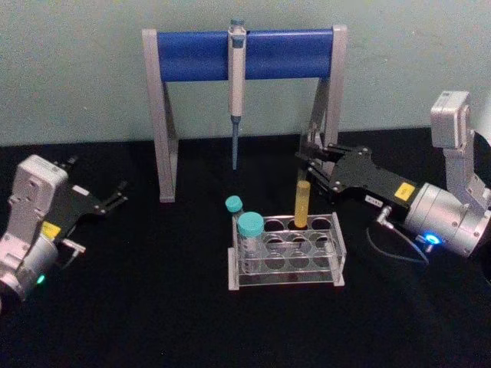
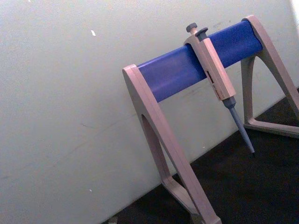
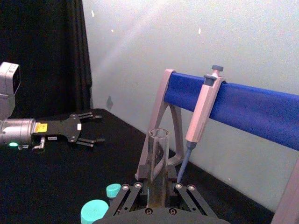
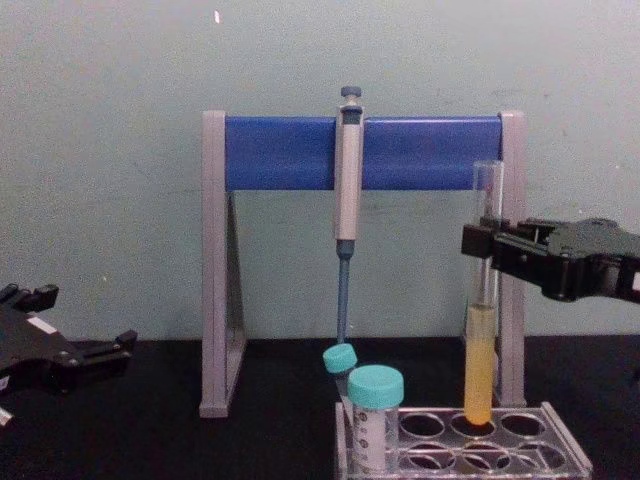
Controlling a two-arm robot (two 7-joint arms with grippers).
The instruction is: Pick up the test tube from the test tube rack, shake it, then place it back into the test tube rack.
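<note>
The test tube [image 1: 302, 203] is held upright just above a back-row hole of the clear test tube rack [image 1: 338, 270], with yellow liquid in its lower part. My right gripper [image 1: 308, 161] reaches in from the right and is shut on the tube's clear upper part. In the chest view the right gripper [image 4: 482, 245] crosses the test tube [image 4: 479, 370] above the liquid, and the tube's bottom hangs just above the test tube rack [image 4: 562, 442]. From the right wrist, the test tube [image 3: 158, 158] rises between my fingers. My left gripper [image 1: 115, 195] rests open at the far left, clear of the rack.
A grey-and-blue pipette stand [image 1: 245, 54] stands behind the rack, with a pipette [image 1: 236, 84] hanging from its bar. Two teal-capped tubes [image 1: 250, 225] sit in the rack's left end. Black table lies free to the left and front.
</note>
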